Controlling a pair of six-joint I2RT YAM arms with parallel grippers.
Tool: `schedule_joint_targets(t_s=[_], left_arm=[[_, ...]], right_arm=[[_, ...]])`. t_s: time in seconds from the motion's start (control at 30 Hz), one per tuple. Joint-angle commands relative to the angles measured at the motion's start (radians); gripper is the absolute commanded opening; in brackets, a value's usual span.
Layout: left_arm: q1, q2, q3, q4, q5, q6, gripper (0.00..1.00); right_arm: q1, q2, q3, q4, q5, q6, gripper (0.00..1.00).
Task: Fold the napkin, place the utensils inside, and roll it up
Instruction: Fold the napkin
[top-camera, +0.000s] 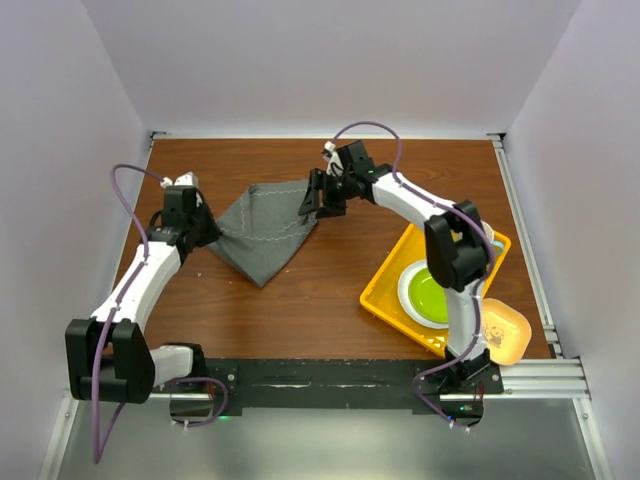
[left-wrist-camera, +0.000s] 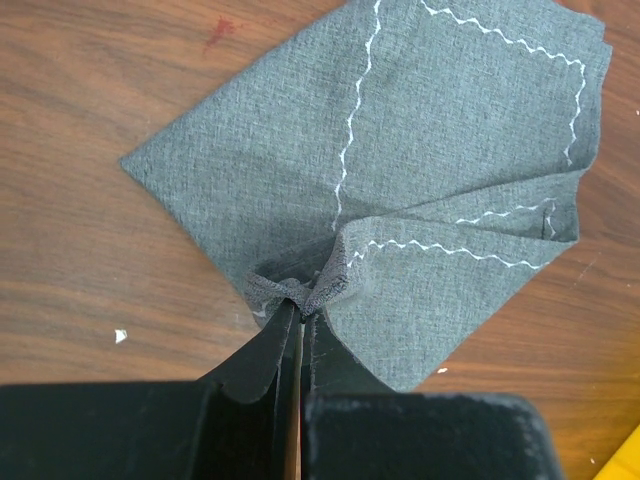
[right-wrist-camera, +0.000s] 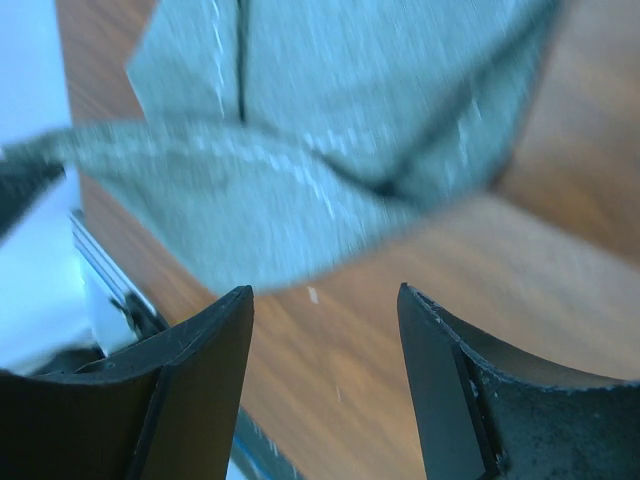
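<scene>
The dark grey napkin (top-camera: 265, 230) lies partly folded on the wooden table, pale zigzag stitching showing on its upper layers (left-wrist-camera: 450, 150). My left gripper (top-camera: 212, 238) is at the napkin's left corner and is shut on a bunched bit of that corner (left-wrist-camera: 300, 308). My right gripper (top-camera: 308, 205) hovers at the napkin's right edge, open, with nothing between its fingers (right-wrist-camera: 325, 290). The cloth (right-wrist-camera: 300, 200) hangs just beyond the fingertips in the blurred right wrist view. The utensils are out of view.
A yellow tray (top-camera: 385, 290) holding a green plate (top-camera: 432, 293) sits at the right, under the right arm. A pale orange dish lies at the tray's near right corner. White walls enclose the table on three sides.
</scene>
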Motion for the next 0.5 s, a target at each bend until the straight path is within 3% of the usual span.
schedule_joint_targets(t_s=[0.0,0.17,0.33,0.47], left_arm=[[0.015,0.022,0.032,0.087,0.035,0.065,0.00],[0.020,0.050,0.040,0.099,0.035,0.102,0.00],[0.024,0.060,0.058,0.095,0.030,0.131,0.00],[0.026,0.063,0.061,0.093,0.017,0.129,0.02]], right_arm=[[0.028,0.088,0.139,0.196,-0.036,0.099,0.63],[0.045,0.241,0.324,0.148,-0.044,0.050,0.63],[0.048,0.370,0.517,-0.028,-0.011,-0.033,0.62],[0.051,0.393,0.552,-0.134,0.003,-0.071,0.59]])
